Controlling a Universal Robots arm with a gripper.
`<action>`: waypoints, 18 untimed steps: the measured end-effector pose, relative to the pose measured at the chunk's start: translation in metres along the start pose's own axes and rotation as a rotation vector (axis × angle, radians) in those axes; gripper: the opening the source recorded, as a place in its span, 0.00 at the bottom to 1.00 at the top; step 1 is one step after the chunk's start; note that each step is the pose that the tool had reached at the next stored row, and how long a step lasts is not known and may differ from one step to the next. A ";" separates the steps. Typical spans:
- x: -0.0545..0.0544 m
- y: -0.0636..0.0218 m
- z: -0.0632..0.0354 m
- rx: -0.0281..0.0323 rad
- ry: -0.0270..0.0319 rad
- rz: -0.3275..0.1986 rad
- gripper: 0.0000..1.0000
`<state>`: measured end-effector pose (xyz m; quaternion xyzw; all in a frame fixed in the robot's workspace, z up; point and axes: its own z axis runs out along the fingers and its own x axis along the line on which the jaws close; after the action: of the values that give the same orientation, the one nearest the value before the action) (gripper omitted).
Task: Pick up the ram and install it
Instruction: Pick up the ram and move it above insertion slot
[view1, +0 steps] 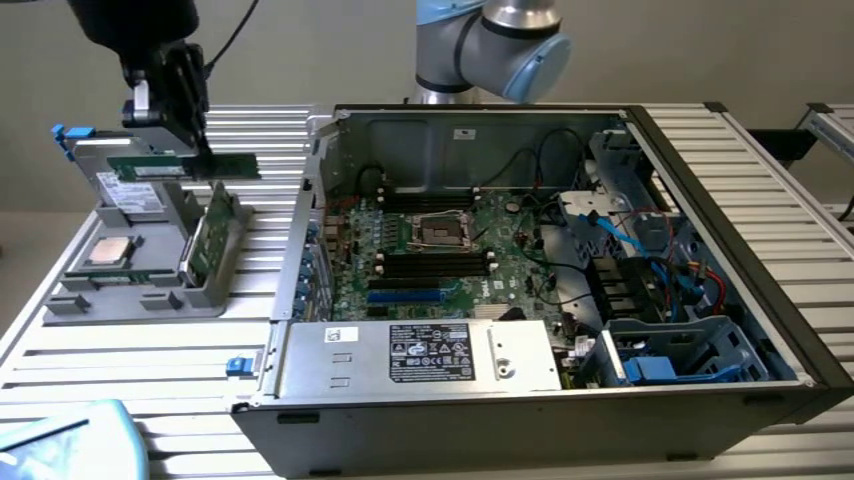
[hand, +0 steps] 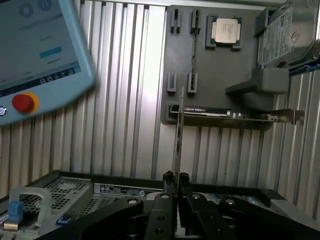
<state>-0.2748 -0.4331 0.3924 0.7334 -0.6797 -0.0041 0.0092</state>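
Observation:
The ram (view1: 220, 165) is a thin green stick held level in the air at the exterior view's left. It hangs above the grey parts holder (view1: 134, 295), lifted clear of it. My gripper (view1: 180, 150) is shut on it from above. In the wrist view the ram (hand: 178, 135) is seen edge-on, sticking out from between the fingertips of my gripper (hand: 176, 176), which pinch it near its middle. The open computer case (view1: 747, 300) lies at the exterior view's right, with black memory slots (view1: 430, 262) on its motherboard beside the processor socket (view1: 438, 230).
The holder (hand: 210, 65) carries a silver processor (hand: 225, 31), a hard drive (hand: 285, 35) and an expansion card (hand: 235, 114). A green card (view1: 207, 235) stands upright in it. A teach pendant (hand: 35, 50) lies on the slatted table. A power supply (view1: 427, 355) fills the case's near side.

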 end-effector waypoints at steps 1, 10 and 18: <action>0.000 -0.0044 -0.0024 0.0003 -0.0019 0.000 0.14; 0.004 -0.0451 -0.0128 0.0016 -0.0190 -0.002 0.14; 0.006 -0.0811 -0.0159 0.0029 -0.0355 -0.007 0.14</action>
<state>-0.1932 -0.4330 0.4068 0.7355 -0.6773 -0.0161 -0.0039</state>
